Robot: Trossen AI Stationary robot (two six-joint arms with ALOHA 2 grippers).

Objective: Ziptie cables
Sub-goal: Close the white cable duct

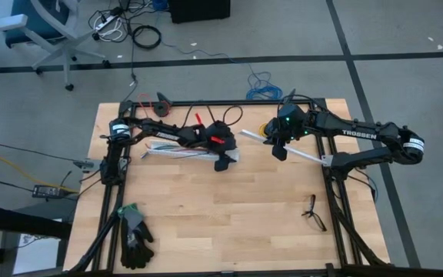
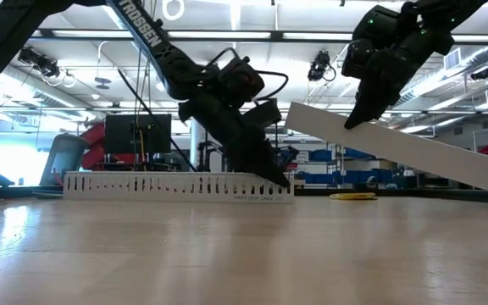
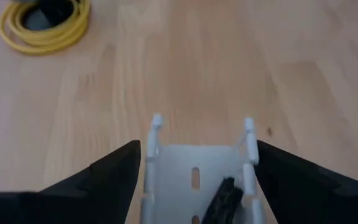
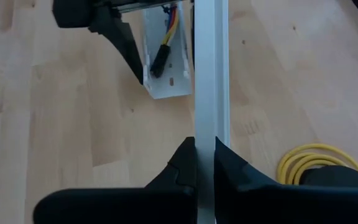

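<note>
Nearest: right gripper [image 4: 205,163] clamped on a flat white cover strip [image 4: 210,74], raised aslant | left gripper [image 3: 194,180] spread astride slotted white channel [image 3: 194,168] | cables [image 4: 169,22] inside channel | ziptie unseen | step: likely preparing channel; next: set cover down clear of it.

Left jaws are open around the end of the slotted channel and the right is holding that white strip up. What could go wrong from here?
1. The right gripper pinches the white strip by its thin edge, tilted, far end low; it could pivot or slip.
2. The left gripper straddles the slotted channel end; closing may bend the thin wall fingers.
3. The cables lie in the channel near the left fingertips, so a push could drag them out.
</note>
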